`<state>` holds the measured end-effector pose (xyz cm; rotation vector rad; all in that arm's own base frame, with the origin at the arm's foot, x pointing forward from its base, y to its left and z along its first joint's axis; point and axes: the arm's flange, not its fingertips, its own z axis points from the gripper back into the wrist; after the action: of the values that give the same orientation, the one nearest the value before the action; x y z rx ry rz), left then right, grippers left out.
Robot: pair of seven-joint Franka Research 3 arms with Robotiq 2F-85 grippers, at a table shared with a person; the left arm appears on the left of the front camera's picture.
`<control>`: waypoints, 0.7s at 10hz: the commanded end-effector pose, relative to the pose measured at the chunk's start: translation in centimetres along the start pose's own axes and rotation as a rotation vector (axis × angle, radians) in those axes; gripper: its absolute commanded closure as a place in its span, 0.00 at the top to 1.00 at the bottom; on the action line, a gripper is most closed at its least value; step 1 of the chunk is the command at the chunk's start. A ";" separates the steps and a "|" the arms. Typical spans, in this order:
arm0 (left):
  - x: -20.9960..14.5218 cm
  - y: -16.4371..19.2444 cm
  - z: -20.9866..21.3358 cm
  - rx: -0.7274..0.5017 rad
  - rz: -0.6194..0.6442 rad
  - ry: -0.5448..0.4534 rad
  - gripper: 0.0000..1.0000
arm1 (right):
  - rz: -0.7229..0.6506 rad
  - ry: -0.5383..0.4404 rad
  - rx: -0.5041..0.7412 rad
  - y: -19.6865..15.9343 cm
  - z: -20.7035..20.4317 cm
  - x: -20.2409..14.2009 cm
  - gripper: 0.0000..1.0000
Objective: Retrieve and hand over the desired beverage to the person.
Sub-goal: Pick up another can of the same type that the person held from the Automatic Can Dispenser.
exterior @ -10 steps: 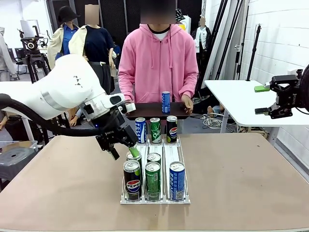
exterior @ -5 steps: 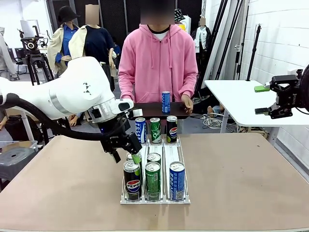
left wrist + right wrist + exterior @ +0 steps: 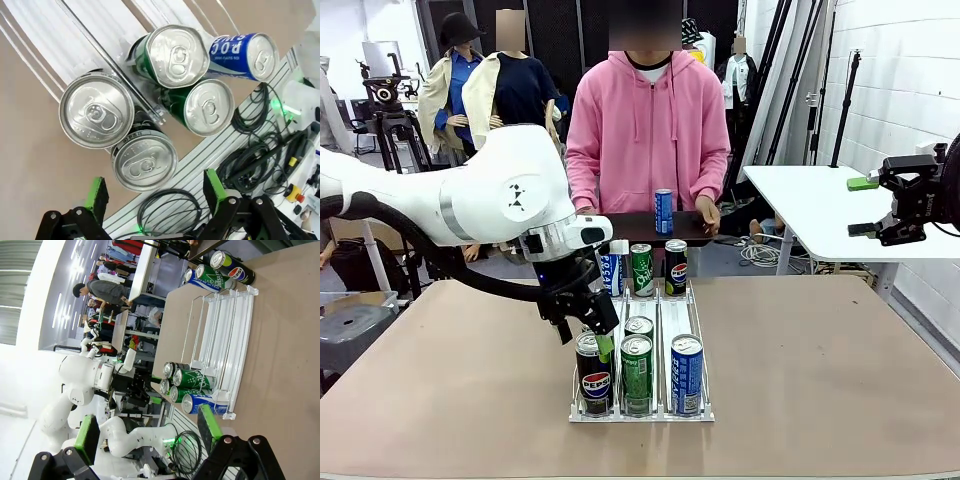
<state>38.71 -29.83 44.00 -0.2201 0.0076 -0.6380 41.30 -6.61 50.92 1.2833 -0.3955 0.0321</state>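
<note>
Eight cans are counted in and by the clear rack at the middle of the table: three just beyond its 12 o'clock end near the person, five at its 6 o'clock end. One more blue can is stood on the dark tray held by the person. Left gripper is poised just over the black cola can at the rack's 7 o'clock corner, jaws wide, nothing held, no contact seen. Right gripper is parked well apart at 3 o'clock, jaws wide, empty. Which drink is wanted cannot be told; the cola can is judged the pick. Its lid should be centred between the pads, which must be lowered straight, clear of the green can at 3 o'clock and the silver-topped can at 12 o'clock, then closed on the mid body, not the rim.
</note>
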 end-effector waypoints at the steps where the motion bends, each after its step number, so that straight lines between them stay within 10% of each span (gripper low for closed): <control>1: 0.6 -0.9 -0.2 0.080 -0.013 0.000 1.00 | 0.001 0.005 -0.005 0.0 0.1 0.1 1.00; 7: 1.5 -2.0 -1.5 0.141 -0.081 -0.014 1.00 | 0.001 0.005 -0.005 0.0 0.1 0.1 1.00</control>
<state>38.51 -31.72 43.20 -0.1310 -0.0231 -0.7218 41.30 -6.61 50.92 1.2832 -0.3956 0.0319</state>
